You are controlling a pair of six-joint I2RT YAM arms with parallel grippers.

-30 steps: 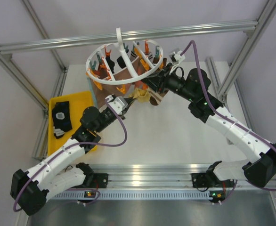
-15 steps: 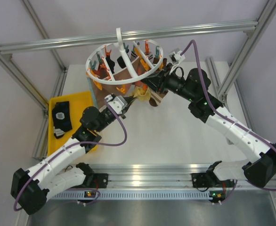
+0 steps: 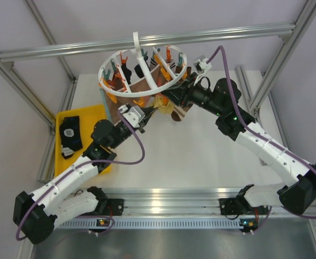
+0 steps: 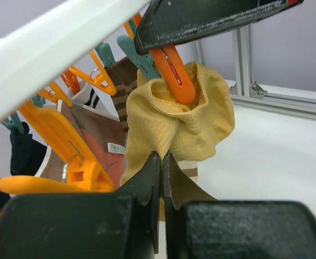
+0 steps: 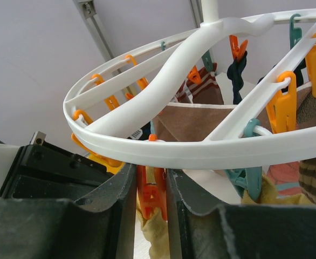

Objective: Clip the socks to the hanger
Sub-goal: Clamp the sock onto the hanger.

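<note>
Now left jaws, gripping sock [image 4: 179, 124], advanced.

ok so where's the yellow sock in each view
top external: yellow sock just under the hanger's near rim, centre.
left wrist: sock mid-frame, under the orange clip.
right wrist: sock at bottom edge, partly hidden.
landmark: white hanger ring, in all three.

There is one round white hanger [image 5: 163, 94], one yellow tray [image 3: 90, 116] with one dark sock [image 3: 70, 135] in it, and two arms. Each arm has one gripper: the left gripper [image 4: 160, 159] is closed on one mustard sock [image 4: 174, 124], the right gripper [image 5: 151, 178] on one orange clip [image 5: 153, 197]. The other clips and the hung socks overlap too much to count.
</note>
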